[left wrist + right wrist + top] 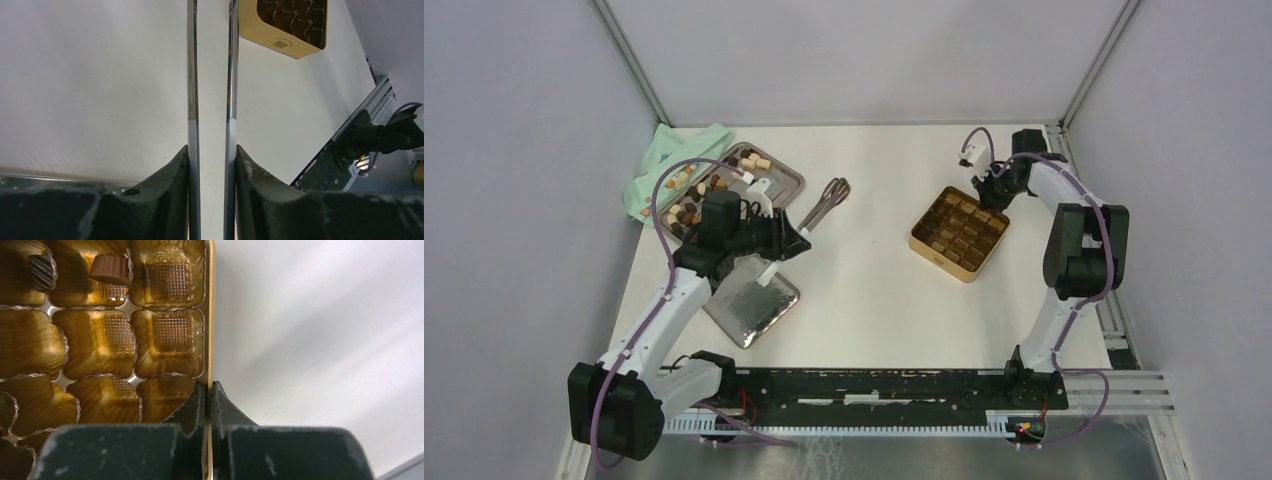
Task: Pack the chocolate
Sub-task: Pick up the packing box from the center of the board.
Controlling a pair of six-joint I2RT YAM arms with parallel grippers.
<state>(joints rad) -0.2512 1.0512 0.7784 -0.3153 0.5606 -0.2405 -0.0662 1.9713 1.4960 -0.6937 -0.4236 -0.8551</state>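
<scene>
A big white table [874,300] holds everything. At its far left lies a soft mint-green cloth [656,170]. Just beside the cloth is a shiny metal tray [790,183], and most of the small brown and cream chocolate pieces [694,195] lie on it. A second shiny tray [754,318] lies nearer, partly under the left arm. On the right sits a gold square tin [959,232] full of little cups. A dark piece [42,270] and a light brown piece [110,268] sit in two cups next to each other. The left gripper [212,150] holds both thin arms of the silver metal tongs [192,75], with a gap between them. The right gripper [207,388] is pinched tight on the tin's thin side wall.
</scene>
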